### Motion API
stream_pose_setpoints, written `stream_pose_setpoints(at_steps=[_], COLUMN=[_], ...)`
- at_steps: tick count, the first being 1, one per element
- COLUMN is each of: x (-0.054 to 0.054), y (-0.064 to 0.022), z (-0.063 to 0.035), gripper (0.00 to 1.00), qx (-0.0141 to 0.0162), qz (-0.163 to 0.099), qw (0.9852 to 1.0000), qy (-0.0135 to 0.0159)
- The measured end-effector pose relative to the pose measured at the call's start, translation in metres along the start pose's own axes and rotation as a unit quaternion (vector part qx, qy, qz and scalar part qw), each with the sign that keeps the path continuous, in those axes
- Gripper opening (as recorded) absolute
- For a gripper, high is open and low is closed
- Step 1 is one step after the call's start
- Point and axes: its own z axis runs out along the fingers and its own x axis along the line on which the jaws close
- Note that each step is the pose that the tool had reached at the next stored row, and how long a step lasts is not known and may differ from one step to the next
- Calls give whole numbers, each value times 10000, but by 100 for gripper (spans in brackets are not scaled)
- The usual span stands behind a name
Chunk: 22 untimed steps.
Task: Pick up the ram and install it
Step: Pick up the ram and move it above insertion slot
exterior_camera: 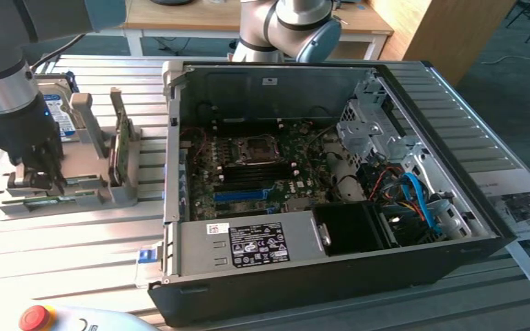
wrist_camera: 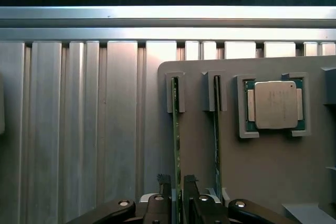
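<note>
One ram (wrist_camera: 176, 140) between end effector (wrist_camera: 177, 200) jaws

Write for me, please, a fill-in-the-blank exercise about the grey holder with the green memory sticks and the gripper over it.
1. The grey plastic holder keeps ___ thin green ram sticks standing on edge in its slots.
2. The gripper straddles the ram stick that is ___ from the square silvery CPU chip.
3. The gripper's jaws are ___, one finger on each side of that stick.
4. The round button near the black computer case is ___.

Missing words: two; farther; open; red.
</note>
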Motion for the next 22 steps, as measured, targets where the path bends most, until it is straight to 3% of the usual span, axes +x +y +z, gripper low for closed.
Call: stream_pose_setpoints(at_steps=[22], x=[-7], y=[-1], z=[9], gripper=[24], qx=[3], qz=[-72], qw=[10000], qy=[4])
